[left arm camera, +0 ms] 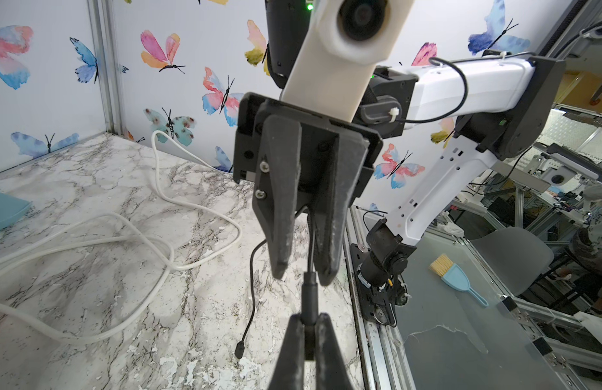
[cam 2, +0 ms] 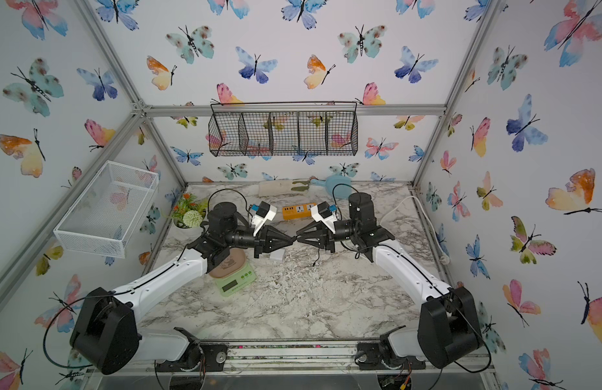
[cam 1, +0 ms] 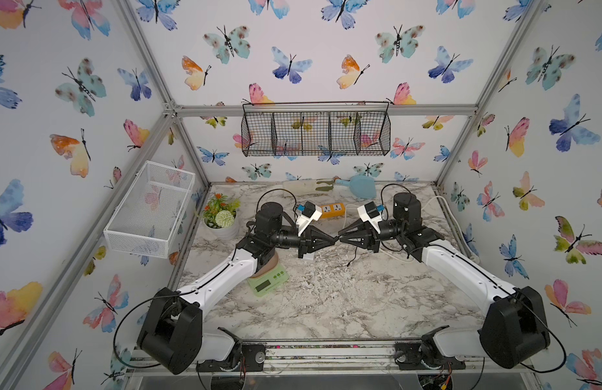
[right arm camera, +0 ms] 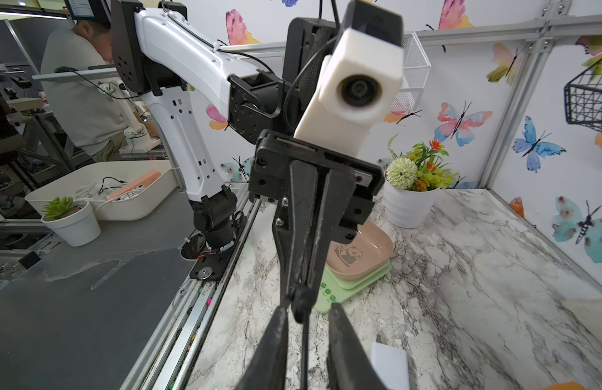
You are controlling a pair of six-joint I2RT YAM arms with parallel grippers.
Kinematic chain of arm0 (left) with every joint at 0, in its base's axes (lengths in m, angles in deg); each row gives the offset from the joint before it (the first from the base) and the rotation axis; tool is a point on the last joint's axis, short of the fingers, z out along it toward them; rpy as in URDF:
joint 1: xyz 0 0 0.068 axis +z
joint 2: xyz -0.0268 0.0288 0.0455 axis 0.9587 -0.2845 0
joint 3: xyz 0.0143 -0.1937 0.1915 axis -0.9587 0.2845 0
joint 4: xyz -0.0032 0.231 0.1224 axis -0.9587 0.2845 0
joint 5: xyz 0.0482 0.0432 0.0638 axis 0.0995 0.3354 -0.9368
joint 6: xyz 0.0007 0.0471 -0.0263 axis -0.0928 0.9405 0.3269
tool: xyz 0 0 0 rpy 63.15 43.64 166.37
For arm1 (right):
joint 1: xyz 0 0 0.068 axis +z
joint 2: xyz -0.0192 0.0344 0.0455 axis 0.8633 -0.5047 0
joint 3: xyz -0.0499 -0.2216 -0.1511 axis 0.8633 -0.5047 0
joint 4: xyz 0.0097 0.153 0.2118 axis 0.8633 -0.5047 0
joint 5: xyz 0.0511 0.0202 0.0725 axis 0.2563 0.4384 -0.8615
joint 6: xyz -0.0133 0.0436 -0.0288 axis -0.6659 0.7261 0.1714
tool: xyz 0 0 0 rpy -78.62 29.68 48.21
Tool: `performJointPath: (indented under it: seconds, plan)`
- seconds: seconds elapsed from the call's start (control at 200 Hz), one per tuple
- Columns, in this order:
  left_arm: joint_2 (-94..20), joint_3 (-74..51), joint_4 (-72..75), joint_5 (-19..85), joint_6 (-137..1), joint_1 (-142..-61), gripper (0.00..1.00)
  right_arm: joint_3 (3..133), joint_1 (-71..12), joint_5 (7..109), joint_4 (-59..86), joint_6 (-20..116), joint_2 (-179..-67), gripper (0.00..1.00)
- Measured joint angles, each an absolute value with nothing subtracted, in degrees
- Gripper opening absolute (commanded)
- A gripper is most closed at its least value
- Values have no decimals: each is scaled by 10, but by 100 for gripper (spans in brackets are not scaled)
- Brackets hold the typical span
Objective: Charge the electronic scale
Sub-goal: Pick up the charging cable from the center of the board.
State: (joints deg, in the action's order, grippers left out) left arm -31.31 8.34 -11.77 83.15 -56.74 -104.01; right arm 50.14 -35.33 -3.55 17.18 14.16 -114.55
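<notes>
Top views, near side first: the scale [cam 1: 269, 281] sits flat on the marble table [cam 1: 326, 304] toward the front left. Its display faces the front edge, and its panda platter is half hidden under the left arm.

Just past it, over mid-table, the two claws meet tip to tip. That's the left claw [cam 1: 334, 240] and the right claw [cam 1: 341, 240], both level and nose to nose.

Left wrist view gives the detail: the left claw's fingers [left arm camera: 294, 337] are pinched together on the thick end of a black cable [left arm camera: 309, 293].

The right claw stands apart. The right wrist view shows a clear gap between its fingers [right arm camera: 276, 337], and the cable runs through that gap. I can't tell whether either finger touches it. The cable's free end droops toward the marble below the right claw.

A small white block [cam 1: 308, 257] lies on the table beneath the left claw, close to the scale.

Further back there's a potted plant [cam 1: 220, 216] at the left edge and an orange power strip [cam 1: 331, 210] behind the claws, well apart from the scale.

At the far edge lies a blue scoop [cam 1: 360, 186], and a black wire basket [cam 1: 316, 135] hangs on the back wall above it.
</notes>
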Motion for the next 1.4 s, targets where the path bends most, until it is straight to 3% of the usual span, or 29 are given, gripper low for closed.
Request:
performJointPath:
  seconds: [0.911,1.106,1.396]
  plan:
    - [-313,66,-87,829,-543,-1039,4,547,-353,-65,100,133,-1184,25]
    - [-318,59,-76,825,-535,-1039,4,554,-353,-66,91,138,-1191,31]
    - [-325,51,-68,819,-527,-1039,4,567,-353,-66,71,139,-1203,30]
